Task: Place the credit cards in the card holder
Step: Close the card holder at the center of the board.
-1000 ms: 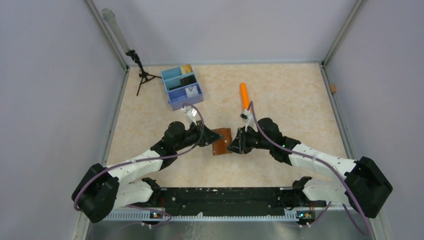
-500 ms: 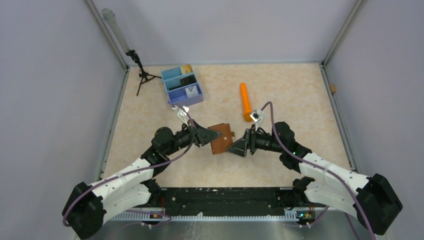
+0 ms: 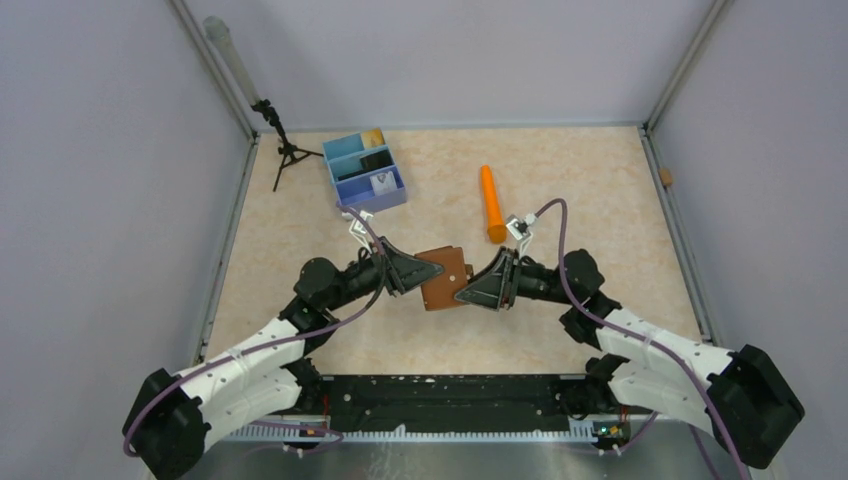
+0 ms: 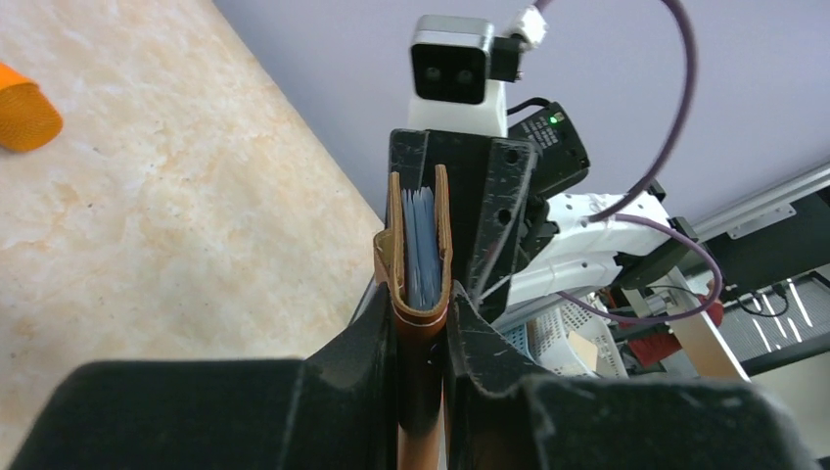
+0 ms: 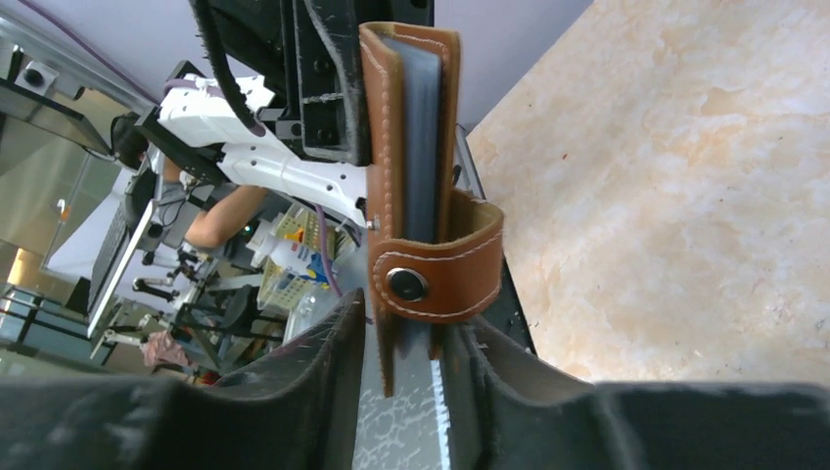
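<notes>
Top view: brown leather bifold card holder (image 3: 445, 278) sits mid-frame between left gripper (image 3: 425, 270) and right gripper (image 3: 470, 290). Blue three-compartment plastic tray (image 3: 372, 206), upper left, holds a tan-gold card (image 3: 374, 136), black card (image 3: 376, 159) and white card (image 3: 381, 183) — only this view shows them unloaded. Orange cylinder (image 3: 489, 203) lies right of centre. Left wrist view: left jaws clamp the holder's fold at frame bottom; silvery grey-blue cards (image 4: 421, 245) show edge-on inside, hidden from the top. Right wrist view: right jaws half-spread, straddling the holder's lower edge with a gap on one side, so not clamped. Snap tab (image 5: 431, 279) loops across; fastened or not, cannot tell. Risk: right jaws closing on the tab could twist the holder in its single grip — or loaded cards slip out.
</notes>
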Controlling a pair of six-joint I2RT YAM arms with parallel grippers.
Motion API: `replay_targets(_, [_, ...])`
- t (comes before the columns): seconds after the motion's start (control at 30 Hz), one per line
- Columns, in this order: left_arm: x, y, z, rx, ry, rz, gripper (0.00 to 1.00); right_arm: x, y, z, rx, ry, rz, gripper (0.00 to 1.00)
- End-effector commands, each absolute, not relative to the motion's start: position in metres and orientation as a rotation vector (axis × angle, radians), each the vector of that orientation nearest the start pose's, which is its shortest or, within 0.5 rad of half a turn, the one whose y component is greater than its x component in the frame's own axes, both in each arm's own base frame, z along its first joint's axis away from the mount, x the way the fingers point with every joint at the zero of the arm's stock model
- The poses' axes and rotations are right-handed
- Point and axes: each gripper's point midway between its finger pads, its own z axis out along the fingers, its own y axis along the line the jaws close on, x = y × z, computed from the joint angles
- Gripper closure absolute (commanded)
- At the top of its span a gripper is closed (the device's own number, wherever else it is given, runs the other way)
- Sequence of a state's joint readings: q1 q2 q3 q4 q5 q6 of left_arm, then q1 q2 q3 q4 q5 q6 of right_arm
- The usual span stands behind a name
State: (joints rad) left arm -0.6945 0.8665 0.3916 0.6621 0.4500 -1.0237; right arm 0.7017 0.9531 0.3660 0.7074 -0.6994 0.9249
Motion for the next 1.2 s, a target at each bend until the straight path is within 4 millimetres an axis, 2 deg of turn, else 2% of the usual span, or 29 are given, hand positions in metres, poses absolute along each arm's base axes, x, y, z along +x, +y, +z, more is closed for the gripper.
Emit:
replay_targets(0.0, [0.161,-0.283,0.302,0.229,1.505,-1.761,1.0,0.135,0.296,0.259,-0.513,1.599,1.786,0.75])
replay_targets(0.1, [0.16,-0.284,0.303,0.233,1.509,-1.771,0.99,0.138,0.296,0.256,-0.496,1.613,1.773,0.89])
replay_targets(0.17, [0.16,-0.285,0.3,0.238,1.527,-1.766,0.83,0.141,0.296,0.253,-0.485,1.627,1.756,1.0])
replay_targets(0.27, [0.162,-0.286,0.29,0.242,1.579,-1.734,0.65,0.145,0.297,0.25,-0.477,1.654,1.72,1.0])
replay_targets(0.37, [0.164,-0.287,0.281,0.249,1.637,-1.693,0.56,0.148,0.296,0.246,-0.473,1.681,1.686,1.0])
replay_targets(0.43, [0.165,-0.287,0.274,0.263,1.673,-1.67,0.55,0.149,0.296,0.245,-0.476,1.69,1.671,1.0])
replay_targets(0.53, [0.162,-0.288,0.267,0.281,1.707,-1.667,0.57,0.151,0.296,0.245,-0.476,1.698,1.658,1.0])
replay_targets(0.67, [0.161,-0.288,0.262,0.278,1.72,-1.674,0.69,0.152,0.296,0.245,-0.47,1.703,1.651,1.0])
replay_targets(0.9, [0.155,-0.288,0.258,0.294,1.729,-1.695,0.7,0.155,0.296,0.242,-0.468,1.718,1.63,1.0])
replay_targets(1.07, [0.15,-0.29,0.255,0.323,1.738,-1.717,0.99,0.16,0.294,0.236,-0.455,1.755,1.581,1.0])
replay_targets(1.13, [0.152,-0.288,0.254,0.302,1.74,-1.7,1.0,0.164,0.291,0.23,-0.455,1.787,1.52,0.96])
replay_targets(1.17, [0.156,-0.286,0.25,0.273,1.753,-1.679,1.0,0.166,0.289,0.225,-0.451,1.809,1.487,0.87])
